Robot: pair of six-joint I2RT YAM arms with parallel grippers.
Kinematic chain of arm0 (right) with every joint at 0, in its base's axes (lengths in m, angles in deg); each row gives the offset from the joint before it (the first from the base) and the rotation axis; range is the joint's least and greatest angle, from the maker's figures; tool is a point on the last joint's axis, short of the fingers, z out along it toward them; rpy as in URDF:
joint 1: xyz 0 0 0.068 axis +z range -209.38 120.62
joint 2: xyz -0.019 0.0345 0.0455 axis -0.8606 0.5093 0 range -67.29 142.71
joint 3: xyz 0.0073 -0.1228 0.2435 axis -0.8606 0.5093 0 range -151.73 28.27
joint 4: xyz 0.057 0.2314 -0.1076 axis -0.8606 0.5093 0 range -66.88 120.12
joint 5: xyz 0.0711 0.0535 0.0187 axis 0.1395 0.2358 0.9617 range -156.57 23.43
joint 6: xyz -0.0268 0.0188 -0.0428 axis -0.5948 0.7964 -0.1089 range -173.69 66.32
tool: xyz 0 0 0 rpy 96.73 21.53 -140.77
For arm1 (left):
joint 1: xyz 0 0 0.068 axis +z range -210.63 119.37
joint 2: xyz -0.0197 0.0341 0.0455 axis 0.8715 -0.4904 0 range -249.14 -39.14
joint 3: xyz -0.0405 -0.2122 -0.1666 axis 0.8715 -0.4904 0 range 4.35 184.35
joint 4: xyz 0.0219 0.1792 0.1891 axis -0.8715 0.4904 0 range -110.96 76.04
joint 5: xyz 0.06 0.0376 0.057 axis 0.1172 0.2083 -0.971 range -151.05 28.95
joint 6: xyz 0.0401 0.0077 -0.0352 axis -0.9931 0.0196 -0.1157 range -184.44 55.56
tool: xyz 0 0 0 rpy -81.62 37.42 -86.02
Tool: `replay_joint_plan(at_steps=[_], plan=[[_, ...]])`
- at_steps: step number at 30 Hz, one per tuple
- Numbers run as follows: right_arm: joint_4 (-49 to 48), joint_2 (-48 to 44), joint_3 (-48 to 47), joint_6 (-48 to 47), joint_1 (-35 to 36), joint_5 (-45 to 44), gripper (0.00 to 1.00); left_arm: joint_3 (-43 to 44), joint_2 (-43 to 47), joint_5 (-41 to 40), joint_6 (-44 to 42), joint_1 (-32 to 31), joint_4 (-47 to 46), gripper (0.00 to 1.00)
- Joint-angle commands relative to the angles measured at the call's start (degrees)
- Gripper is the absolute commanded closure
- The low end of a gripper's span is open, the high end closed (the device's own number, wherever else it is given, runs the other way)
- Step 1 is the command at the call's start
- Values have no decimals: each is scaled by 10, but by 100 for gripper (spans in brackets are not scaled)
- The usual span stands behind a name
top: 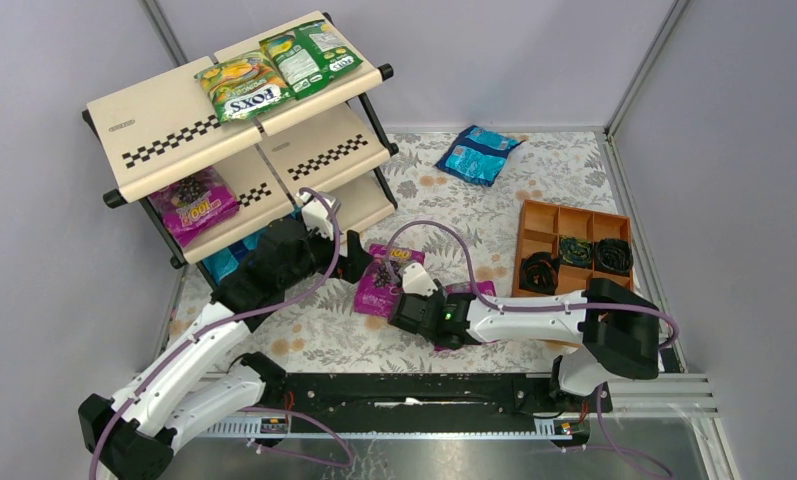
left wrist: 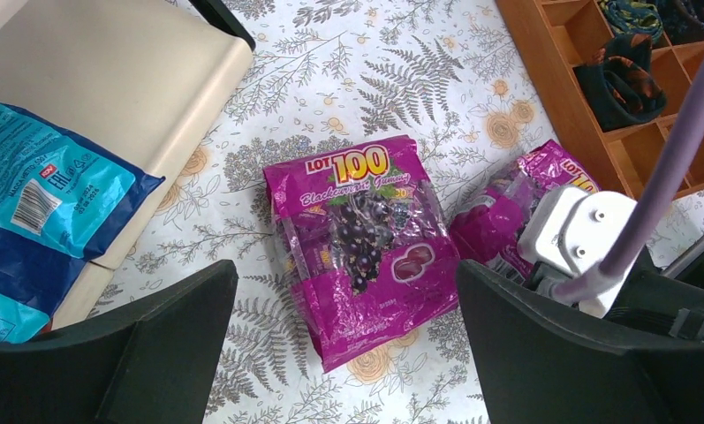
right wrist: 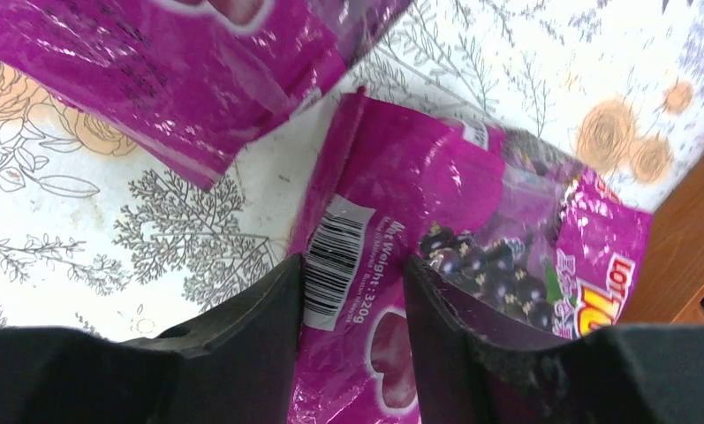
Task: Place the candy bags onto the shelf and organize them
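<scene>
Two magenta candy bags lie on the floral cloth. My left gripper [left wrist: 345, 269] hangs open above one magenta bag [left wrist: 357, 238], its fingers wide on either side and not touching it. My right gripper [right wrist: 355, 265] is closing on the second magenta bag [right wrist: 436, 177], around its barcode end low on the cloth; from above, the gripper [top: 414, 300] hides most of that bag [top: 474, 290]. The shelf [top: 164, 120] holds two green-yellow bags [top: 242, 86] on top, a magenta bag [top: 194, 205] on the middle tier and a blue bag [left wrist: 39, 203] on the lowest board.
Another blue bag [top: 477, 153] lies on the cloth at the back, right of the shelf. An orange-brown compartment tray [top: 574, 245] with black coiled items stands just behind my right arm. Grey walls close in the table on three sides.
</scene>
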Motion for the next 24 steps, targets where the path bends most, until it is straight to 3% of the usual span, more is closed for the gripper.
replay_joint_plan(at_steps=[1,5,9,12,17,24], plan=[[-108,-6,26,-143,1,-48,50,4,12,-14,-5,-1,-15,1],[-131,-17,27,-206,1,-42,43,2,17,-15,-5,-1,-12,1],[-97,-67,17,-170,4,16,19,0,20,-18,-5,-2,-12,1],[-24,-115,-14,-71,15,48,11,0,17,-18,-5,-1,-11,1],[87,-218,-4,173,15,87,0,2,7,-14,-3,-1,-12,1],[204,-321,108,453,15,2,0,7,-2,-8,-7,-1,-12,1]])
